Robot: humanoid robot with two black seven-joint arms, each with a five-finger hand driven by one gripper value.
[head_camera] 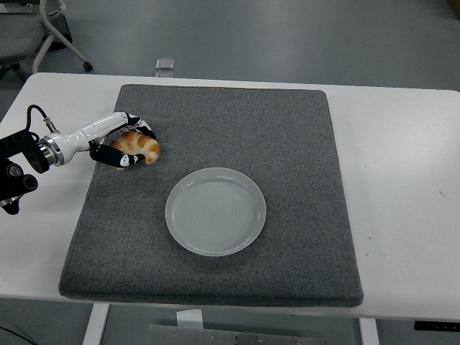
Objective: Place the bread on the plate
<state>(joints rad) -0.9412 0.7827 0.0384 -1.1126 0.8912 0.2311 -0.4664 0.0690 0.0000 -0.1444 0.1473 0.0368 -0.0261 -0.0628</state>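
- Golden-brown and glossy on its crust, the bread point(139, 146) is being held up in the upper left of the frame, over the grey mat point(287, 144) that is covering most of the white table point(402, 158).
- It is looking like a small croissant-shaped roll, curved, with ridged segments across its back.
- The left hand point(128, 147) is reaching in from the left edge of the frame and wrapping around the bread: fingers point(141, 130) are curling over its far side while the thumb is pressing in from the near side, so the hand is gripping the roll.
- The bread is being lifted from the mat.
- The plate point(215, 211), pale and round, is lying empty at the centre of the frame, down and to the right of the bread and apart from it.
- The right hand is not showing anywhere in the frame.
- Judging by its look, the roll is probably handling as light and soft, with a flaky crust that is likely crushing or shedding under a hard squeeze.
- A gentle hold across the thick middle of the curve is seeming wiser than pinching a tapered end, which could be tearing or letting the roll swing.
- A sideways grasp like this one is also risking the rounded crust rolling out between the fingertips.
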